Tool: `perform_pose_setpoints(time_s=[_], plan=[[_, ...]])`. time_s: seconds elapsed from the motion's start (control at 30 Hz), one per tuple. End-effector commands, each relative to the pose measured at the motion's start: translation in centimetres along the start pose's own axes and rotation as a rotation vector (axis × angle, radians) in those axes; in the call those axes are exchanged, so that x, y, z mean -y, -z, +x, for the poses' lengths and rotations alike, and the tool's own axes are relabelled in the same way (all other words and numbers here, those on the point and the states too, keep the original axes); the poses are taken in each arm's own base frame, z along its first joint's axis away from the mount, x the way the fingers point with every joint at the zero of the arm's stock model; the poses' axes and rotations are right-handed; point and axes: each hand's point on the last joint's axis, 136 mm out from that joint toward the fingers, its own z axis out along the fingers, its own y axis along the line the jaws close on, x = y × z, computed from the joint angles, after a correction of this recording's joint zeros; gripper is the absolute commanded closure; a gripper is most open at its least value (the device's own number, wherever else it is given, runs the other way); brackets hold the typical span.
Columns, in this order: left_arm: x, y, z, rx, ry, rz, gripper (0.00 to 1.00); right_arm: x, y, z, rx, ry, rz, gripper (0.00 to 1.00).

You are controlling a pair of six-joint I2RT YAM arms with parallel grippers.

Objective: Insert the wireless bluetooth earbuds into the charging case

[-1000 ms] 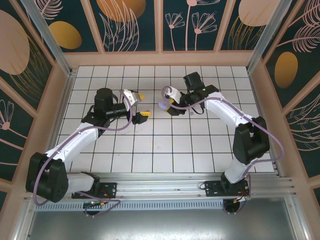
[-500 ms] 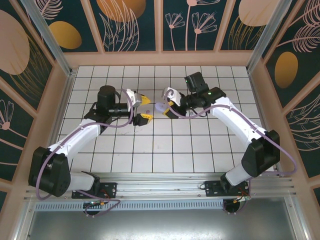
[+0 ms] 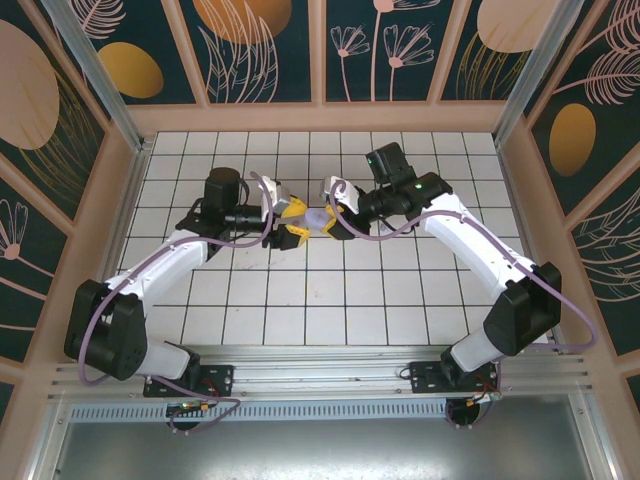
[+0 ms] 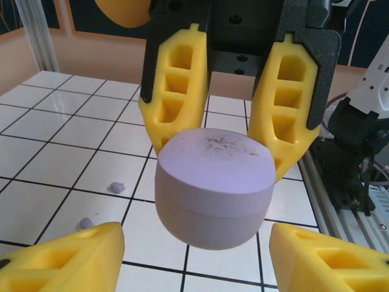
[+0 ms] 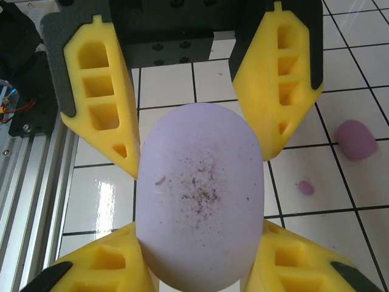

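Note:
A lavender charging case, lid closed, hangs above the middle of the tiled table. My right gripper is shut on it. In the right wrist view my right gripper pinches the near end of the case. My left gripper faces it from the left. In the left wrist view my left gripper is open, one finger on each side of the case, with a gap on both sides. Two tiny lavender earbuds lie on the tiles below. A larger pinkish lump and a tiny pinkish piece also lie loose.
The white gridded table is boxed in by wooden walls. An aluminium rail with both arm bases runs along the near edge, and the rail lies well away from the left gripper.
My left gripper has moved right up to the case and its jaws have narrowed around it. The right gripper has carried the case slightly left to meet it.

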Motion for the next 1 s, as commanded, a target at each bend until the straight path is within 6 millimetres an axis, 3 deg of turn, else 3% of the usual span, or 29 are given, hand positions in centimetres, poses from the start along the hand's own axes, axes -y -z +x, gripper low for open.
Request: perform_pose_setpoints(time_s=[0.0, 0.27, 0.7, 0.83, 0.97], plan=[[0.8, -0.3, -1.3, 0.021, 0.000, 0.063, 0.39, -1.2, 1.1, -1.9, 0.050, 0.055, -0.025, 0.82], [1.0, -0.6, -2.5, 0.043, -0.018, 0.075, 0.37, -1.4, 0.9, -1.6, 0.052, 0.048, -0.040, 0.82], [0.9, -0.6, -2.4, 0.038, -0.003, 0.078, 0.65, -1.6, 1.0, -1.9, 0.061, 0.045, -0.047, 0.81], [1.1, -0.5, -2.5, 0.040, -0.006, 0.075, 0.73, -1.3, 1.1, -2.3, 0.083, 0.034, -0.033, 0.69], [1.0, -0.4, -2.7, 0.054, 0.009, 0.061, 0.82, -0.8, 1.6, -3.1, 0.131, 0.019, 0.005, 0.49]])
